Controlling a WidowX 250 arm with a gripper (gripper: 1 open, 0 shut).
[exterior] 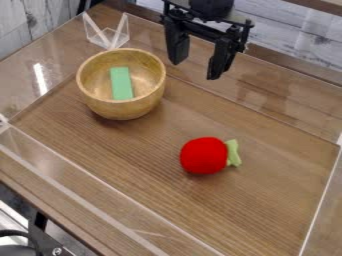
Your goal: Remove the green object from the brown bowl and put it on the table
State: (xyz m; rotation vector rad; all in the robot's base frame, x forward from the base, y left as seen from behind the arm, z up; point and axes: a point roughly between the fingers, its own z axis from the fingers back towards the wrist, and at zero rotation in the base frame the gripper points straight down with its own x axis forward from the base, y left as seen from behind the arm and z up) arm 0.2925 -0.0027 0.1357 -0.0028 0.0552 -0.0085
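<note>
The green object (pixel 122 82), a small flat light-green block, lies inside the brown bowl (pixel 91 98), a round wooden bowl at the left of the table (pixel 254 210). My gripper (pixel 197 58) hangs above the table's far side, to the right of the bowl and apart from it. It points down, its two black fingers spread wide with nothing between them.
A red round toy fruit (pixel 205 156) with a pale green leaf lies right of centre. Low clear acrylic walls (pixel 80 190) border the tabletop. A clear folded piece (pixel 104 32) stands behind the bowl.
</note>
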